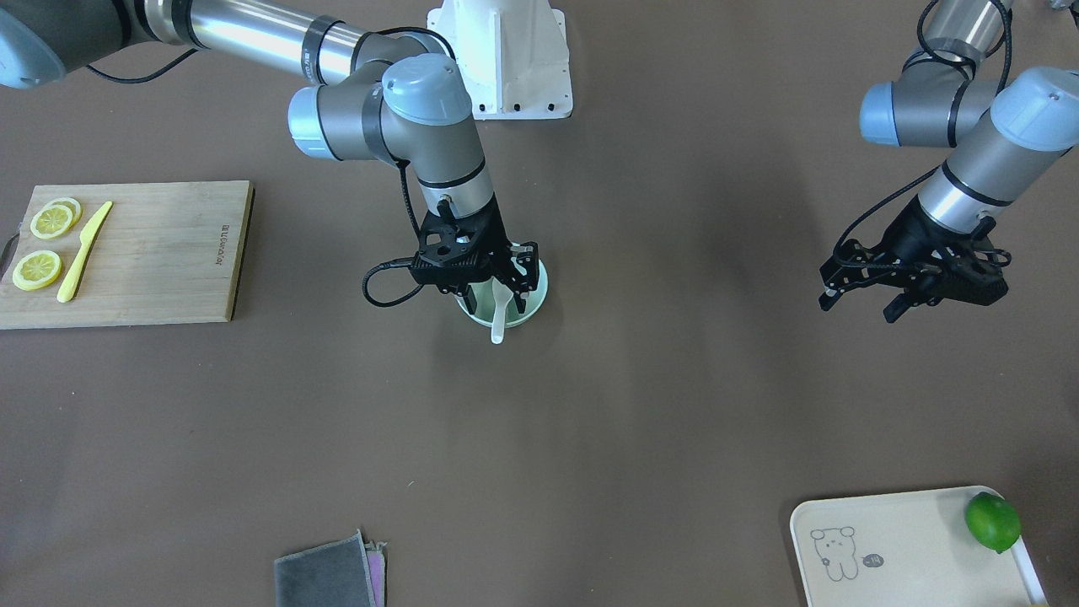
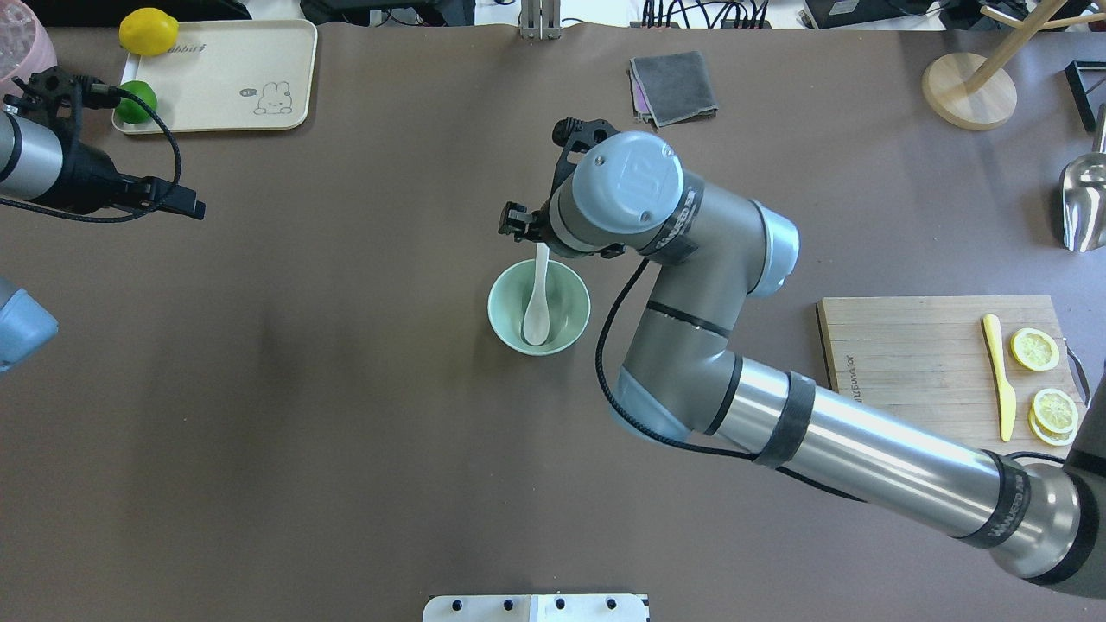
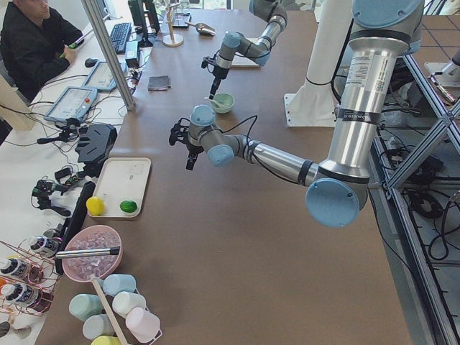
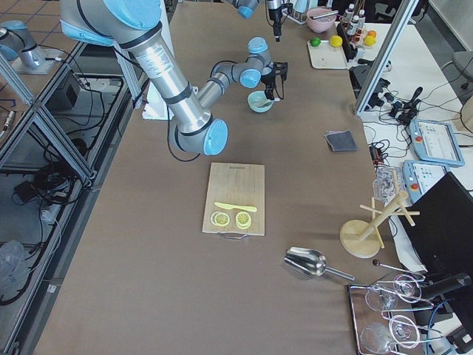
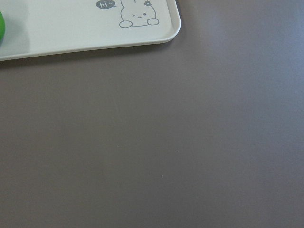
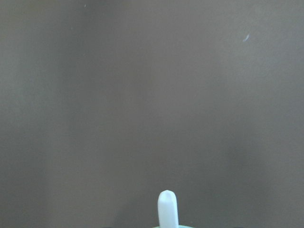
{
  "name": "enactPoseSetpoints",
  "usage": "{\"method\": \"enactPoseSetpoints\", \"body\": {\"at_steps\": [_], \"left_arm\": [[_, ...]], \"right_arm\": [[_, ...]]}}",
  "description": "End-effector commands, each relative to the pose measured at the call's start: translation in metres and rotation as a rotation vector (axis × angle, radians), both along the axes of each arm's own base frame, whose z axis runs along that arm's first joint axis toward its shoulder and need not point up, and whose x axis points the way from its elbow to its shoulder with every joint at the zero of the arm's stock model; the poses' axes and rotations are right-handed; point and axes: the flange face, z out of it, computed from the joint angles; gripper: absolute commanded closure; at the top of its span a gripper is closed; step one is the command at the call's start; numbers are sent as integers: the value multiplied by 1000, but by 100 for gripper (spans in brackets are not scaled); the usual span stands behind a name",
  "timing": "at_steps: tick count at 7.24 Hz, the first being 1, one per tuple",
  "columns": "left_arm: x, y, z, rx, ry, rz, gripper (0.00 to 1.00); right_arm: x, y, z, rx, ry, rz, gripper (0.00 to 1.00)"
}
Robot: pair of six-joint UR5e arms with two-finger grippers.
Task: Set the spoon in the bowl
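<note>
- "hi~" is read in a speech bubble beside a rabbit drawing on the tray (image 5: 71, 33); a brand mark is burnt into the cutting board (image 1: 169, 253), but it is too small to be read.
- the right gripper (image 1: 523, 274) is held over the bowl (image 2: 505, 302) with its jaws parted, and nothing is clamped between them.
- the spoon (image 2: 537, 302) is laid in the bowl, scoop at the bottom, handle leant on the far rim and poking past it.
- the left gripper (image 1: 856, 308) is held wide open and holds nothing, well apart from the bowl.
- the lemon (image 2: 149, 31) on the tray is shown overhead but is cut off in the front-facing view, where only the lime (image 1: 992, 521) is seen.
- in the right wrist view only the handle tip and a sliver of green rim are caught.
</note>
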Motion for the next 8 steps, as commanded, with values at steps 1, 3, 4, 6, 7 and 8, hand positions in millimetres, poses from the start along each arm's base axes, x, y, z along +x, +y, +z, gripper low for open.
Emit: {"method": "enactPoseSetpoints", "body": {"at_steps": [1, 3, 4, 6, 7, 8], "left_arm": [[-23, -13, -12, 62, 10, -66, 2], [-61, -24, 3, 55, -23, -156, 2], [-62, -24, 12, 38, -32, -160, 2], [-70, -14, 48, -25, -71, -160, 2], [-94, -17, 74, -68, -104, -177, 2], [-121, -16, 95, -41, -186, -132, 2]], "right_arm": [[138, -35, 18, 9, -22, -163, 0], [291, -70, 151, 150, 74, -301, 0], [353, -77, 211, 149, 120, -300, 0], [420, -65, 293, 51, 165, -237, 0], [464, -58, 315, 42, 159, -216, 0], [485, -46, 351, 88, 178, -287, 0]]}}
